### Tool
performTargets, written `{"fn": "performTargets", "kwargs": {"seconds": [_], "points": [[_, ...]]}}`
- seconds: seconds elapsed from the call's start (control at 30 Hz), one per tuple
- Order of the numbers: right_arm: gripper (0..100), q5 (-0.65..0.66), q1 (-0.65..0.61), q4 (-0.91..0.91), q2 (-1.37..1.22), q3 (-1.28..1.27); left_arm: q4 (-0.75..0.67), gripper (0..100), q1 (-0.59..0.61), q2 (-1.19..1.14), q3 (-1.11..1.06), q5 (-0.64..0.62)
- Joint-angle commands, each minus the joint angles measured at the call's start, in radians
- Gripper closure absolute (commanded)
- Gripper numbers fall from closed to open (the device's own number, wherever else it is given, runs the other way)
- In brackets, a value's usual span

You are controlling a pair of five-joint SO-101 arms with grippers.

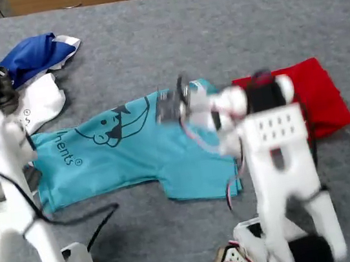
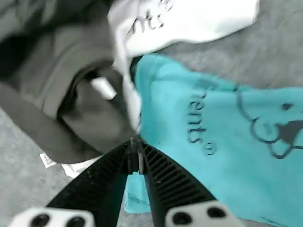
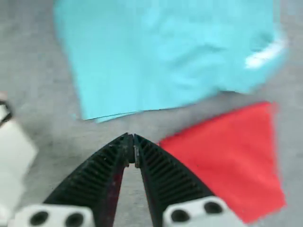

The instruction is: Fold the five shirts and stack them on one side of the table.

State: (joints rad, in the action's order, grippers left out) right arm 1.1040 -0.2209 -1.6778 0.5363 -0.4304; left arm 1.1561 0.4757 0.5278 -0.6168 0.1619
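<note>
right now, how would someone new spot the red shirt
On the grey table, find the big teal shirt spread across the middle. At its end away from the white shirt and blue shirt lies the red shirt: a compact plain block, the only red thing, no print showing, unlike the teal one's drawing.

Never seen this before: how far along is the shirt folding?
Done: the red shirt looks folded. In hand: the teal shirt lies spread mid-table, left gripper and right gripper shut near its edges. Remaining: blue shirt, white shirt and grey garment lie bunched, unfolded.
</note>
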Motion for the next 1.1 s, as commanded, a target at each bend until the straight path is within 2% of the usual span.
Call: {"fn": "performTargets", "kwargs": {"seconds": [0.0, 0.1, 0.17, 0.27, 0.37, 0.67, 0.97, 1.07], "points": [[98.9, 0.028, -0.067, 0.017, 0.197, -0.228, -0.146, 98, 0.031, 0.163, -0.252, 0.011], [97.2, 0.025, -0.145, 0.017, 0.298, -0.361, -0.267, 98, 0.029, 0.22, -0.396, 0.006], [90.9, -0.008, -0.199, 0.021, 0.326, -0.424, -0.347, 98, 0.026, 0.214, -0.46, 0.0], [80.2, -0.052, -0.266, 0.026, 0.328, -0.478, -0.459, 98, 0.026, 0.171, -0.516, -0.083], [76.2, -0.087, -0.311, 0.089, 0.328, -0.513, -0.549, 98, 0.023, 0.081, -0.523, -0.129], [76.1, -0.123, -0.332, 0.364, 0.171, -0.693, -0.477, 98, 0.032, -0.193, -0.344, -0.133], [76.3, -0.133, -0.331, 0.615, -0.143, -0.691, -0.479, 98, 0.031, -0.205, -0.341, -0.135], [76.3, -0.132, -0.292, 0.667, -0.266, -0.657, -0.477, 98, 0.031, -0.205, -0.344, -0.135]]}}
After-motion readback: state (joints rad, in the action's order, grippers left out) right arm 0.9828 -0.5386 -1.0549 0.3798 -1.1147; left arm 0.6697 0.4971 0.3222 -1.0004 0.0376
